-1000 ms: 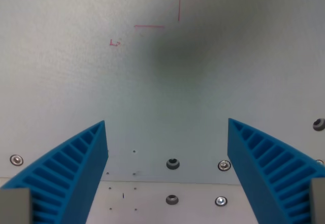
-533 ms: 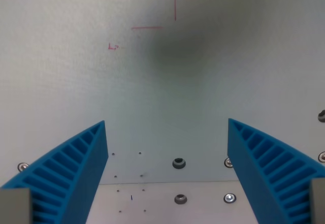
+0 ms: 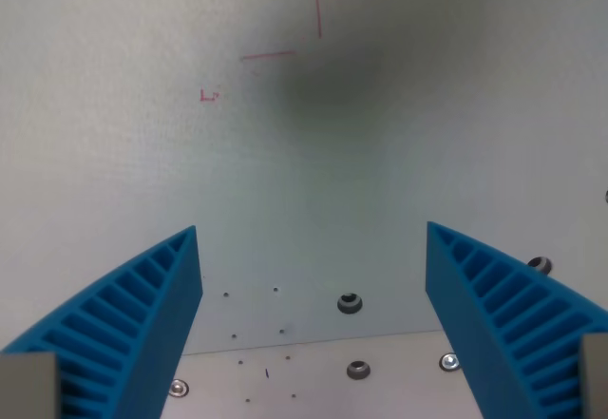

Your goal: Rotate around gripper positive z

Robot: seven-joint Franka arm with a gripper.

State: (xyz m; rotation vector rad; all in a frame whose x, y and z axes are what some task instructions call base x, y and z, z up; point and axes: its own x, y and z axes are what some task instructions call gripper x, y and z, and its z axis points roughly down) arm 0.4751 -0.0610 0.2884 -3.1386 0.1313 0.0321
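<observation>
While the end effector (image 3: 313,248) hung over the bench (image 3: 114,181), its two blue ribbed fingers (image 3: 142,314) stood wide apart at the lower corners of the wrist view, with nothing between them and nothing gripped. Since the task named no object, the end effector itself was the thing to be turned; it sat centred in the lower half of the wrist view, clear of the surface below, although its height could not be judged.

Between the fingers lay a row of fasteners: a dark socket screw (image 3: 350,302) just above a seam (image 3: 313,348) where the pale green sheet met a lighter strip, a second dark screw (image 3: 357,370) just below that seam, and a bright screw (image 3: 448,361) near the right finger. Another bright screw (image 3: 178,387) showed beside the left finger. A cluster of small holes (image 3: 256,329) lay near the seam.

Farther out, red pen marks (image 3: 294,39) formed a vertical stroke and a short, slightly tilted horizontal stroke near the top, with a small red corner mark (image 3: 209,95) to their left. A soft dark shadow (image 3: 351,67) lay on the sheet just right of the strokes.

Judged by the tilt of seam and strokes, the rotation was under way. The next move called for pure rotation about the tool axis, with no translation and no closing of the fingers.
</observation>
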